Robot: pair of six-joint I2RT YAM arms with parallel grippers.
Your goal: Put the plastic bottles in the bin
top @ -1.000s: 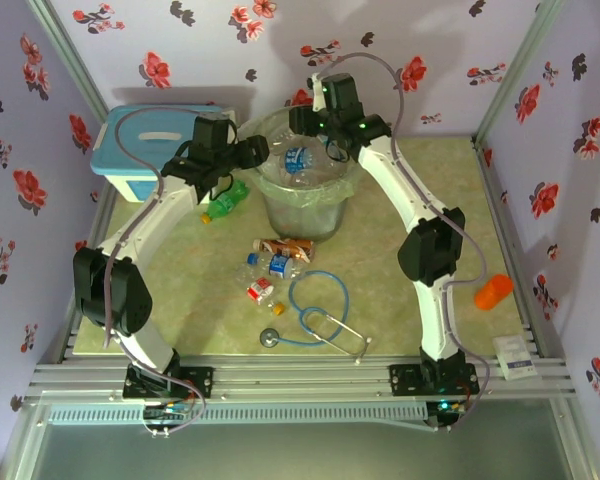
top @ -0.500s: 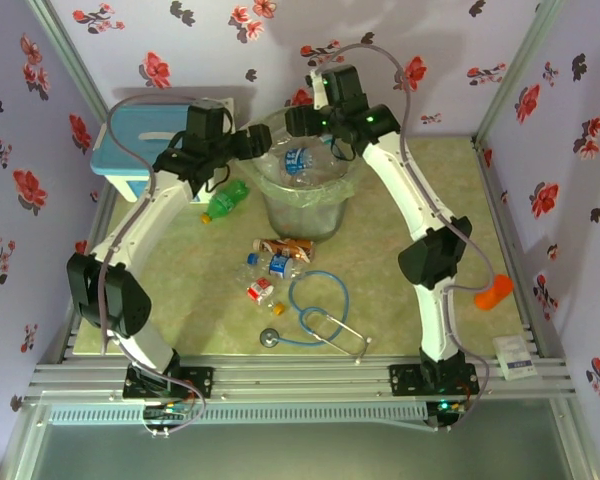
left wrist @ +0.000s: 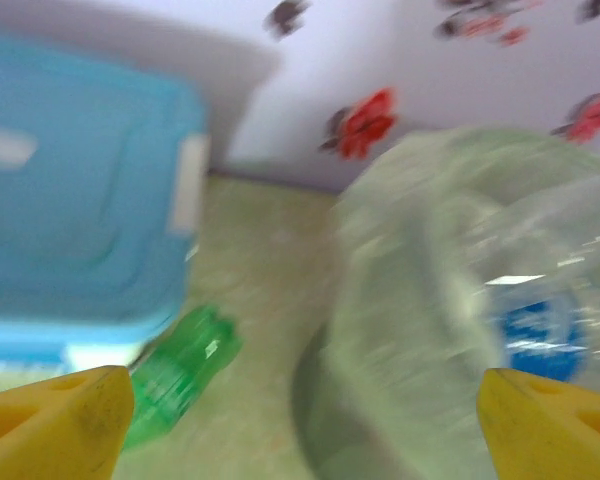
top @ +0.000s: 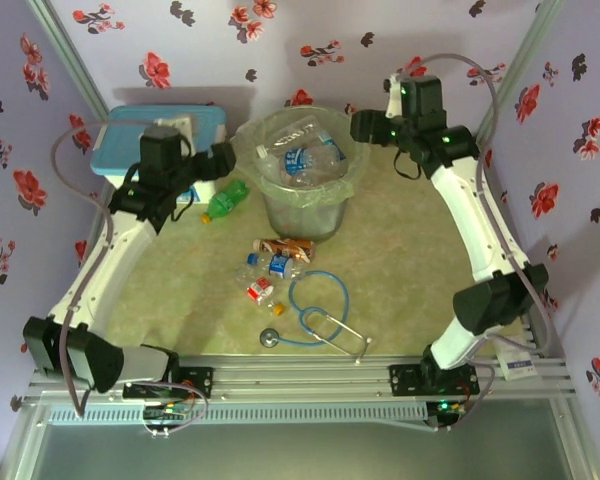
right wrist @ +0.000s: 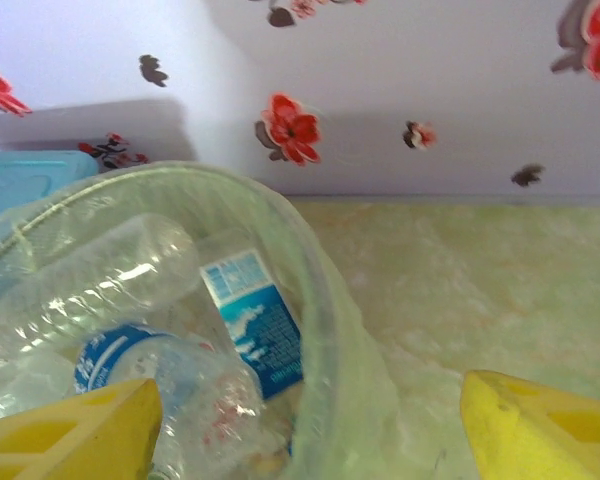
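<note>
The bin (top: 302, 212) stands at the back middle of the table, lined with a clear bag and holding several plastic bottles (top: 302, 160). In the right wrist view a clear bottle (right wrist: 95, 278) and a blue-labelled one (right wrist: 255, 322) lie inside the bin's rim (right wrist: 315, 275). A green bottle (top: 225, 200) lies on the table left of the bin, blurred in the left wrist view (left wrist: 175, 375). More small bottles (top: 268, 264) lie in front of the bin. My left gripper (top: 223, 158) hangs open left of the bin (left wrist: 450, 300), and my right gripper (top: 361, 127) hangs open at its right, both with nothing between the fingers.
A white box with a light-blue lid (top: 140, 150) sits at the back left, close behind my left wrist. A blue-tubed stethoscope (top: 315, 315) lies in front of the loose bottles. A small white carton (top: 516, 360) rests at the near right edge.
Both grippers have drawn away from above the bin, the left one to the left and the right one to the right. Their jaws stand wider apart than before.
</note>
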